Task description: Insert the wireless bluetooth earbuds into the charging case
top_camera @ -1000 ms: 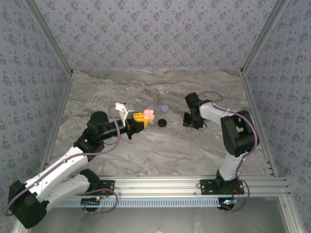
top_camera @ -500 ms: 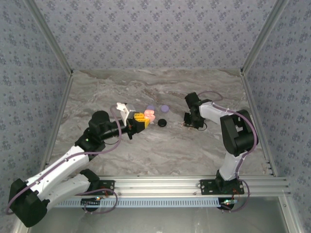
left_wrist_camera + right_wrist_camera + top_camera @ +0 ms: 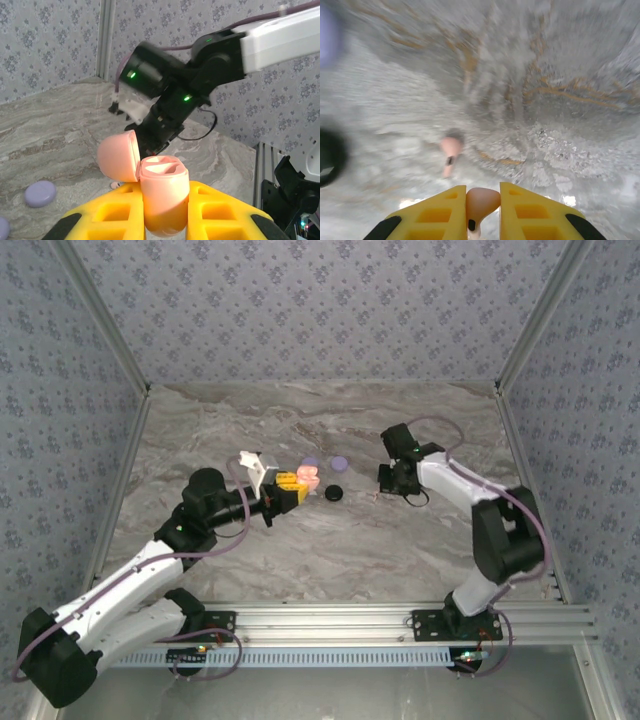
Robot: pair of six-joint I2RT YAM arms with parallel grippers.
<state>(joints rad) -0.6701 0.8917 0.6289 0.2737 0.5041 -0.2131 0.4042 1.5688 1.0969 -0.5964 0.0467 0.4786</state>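
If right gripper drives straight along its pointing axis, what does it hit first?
Likely the marble table, led by the held pink earbud in the right gripper. The loose pink earbud lies slightly left of that line; depth is blurry.

Overhead looks down; wrist views close (sharing table (image 3: 330,540)).

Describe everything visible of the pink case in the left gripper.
The pink charging case is a smooth, plastic-looking rounded capsule, held upright between the left gripper's yellow fingers. Its lid is hinged open to one side, and two hollows in its top look empty. Nothing else touches it.
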